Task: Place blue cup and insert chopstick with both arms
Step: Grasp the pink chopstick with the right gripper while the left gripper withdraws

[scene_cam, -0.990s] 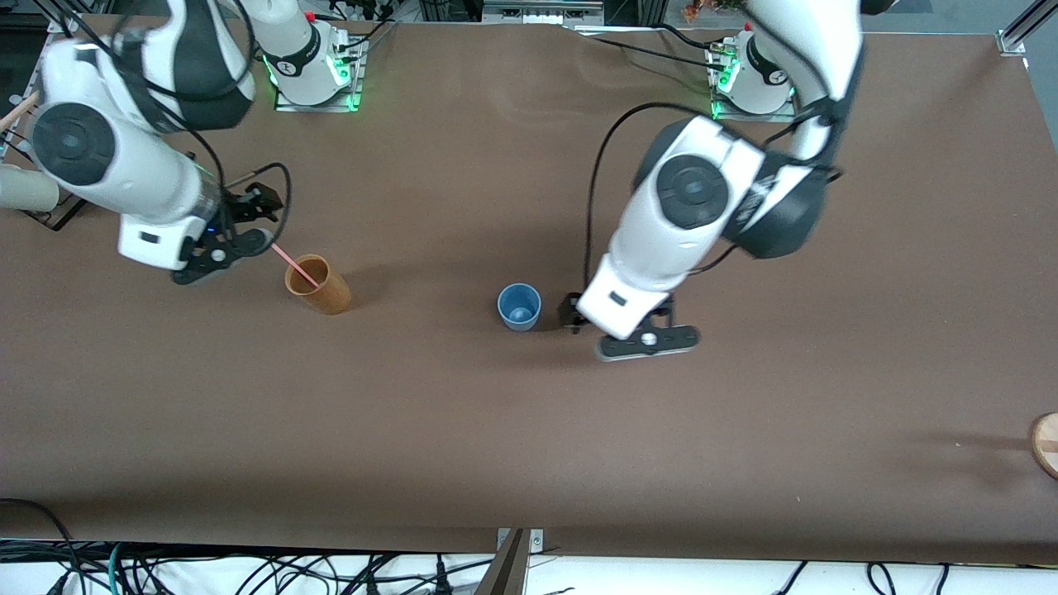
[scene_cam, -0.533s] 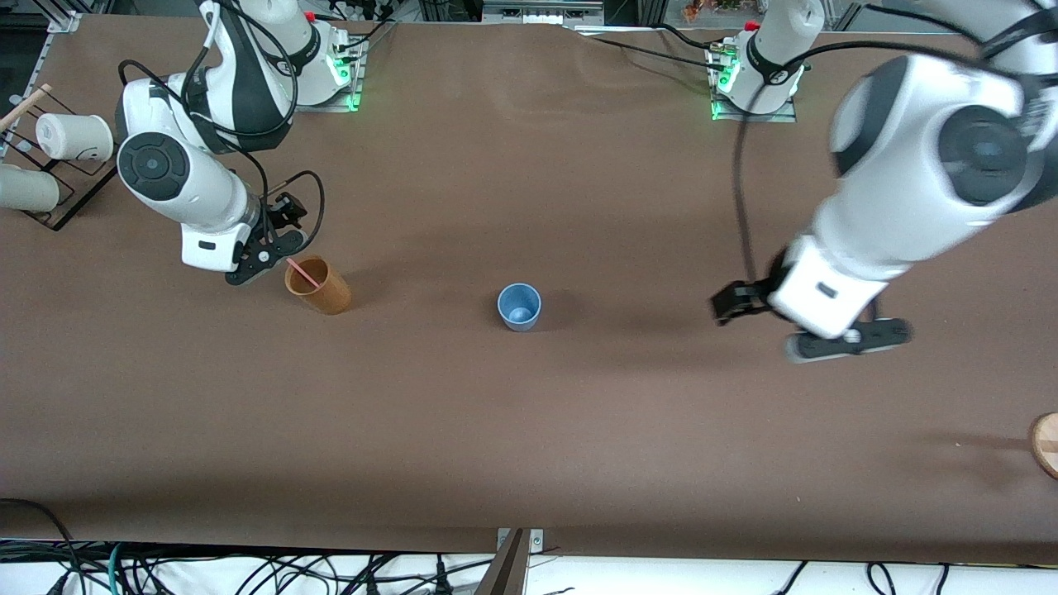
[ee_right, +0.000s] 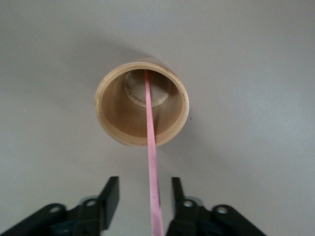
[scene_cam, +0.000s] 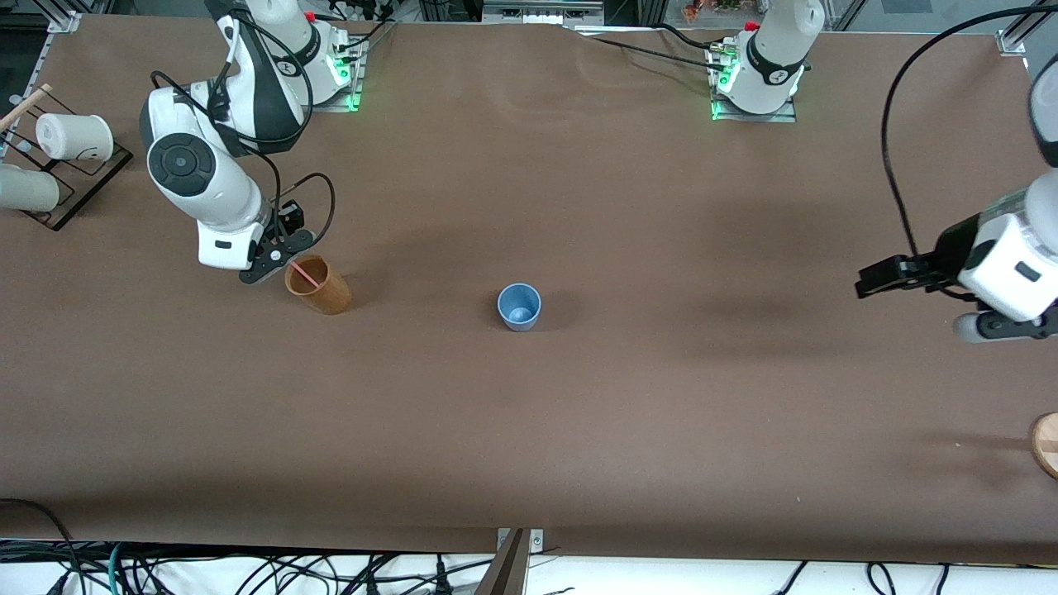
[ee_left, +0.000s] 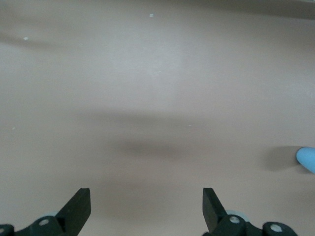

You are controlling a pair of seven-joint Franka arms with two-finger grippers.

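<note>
The blue cup (scene_cam: 519, 307), smooth tapered plastic, stands upright mid-desk, untouched. Toward the right arm's end, the thin straight pink chopstick (ee_right: 152, 162) leans inside a tan wooden-looking cup (scene_cam: 317, 285), its lower end on the cup's floor. The right gripper (ee_right: 144, 196) hangs above that cup, jaws either side of the stick with gaps showing. The left gripper (ee_left: 146, 206) hovers over bare matte brown desk (scene_cam: 661, 397), jaws wide apart, empty.

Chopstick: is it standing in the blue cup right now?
No, the chopstick leans in the brown cup, while the blue cup stands empty nearer the table's middle.
</note>
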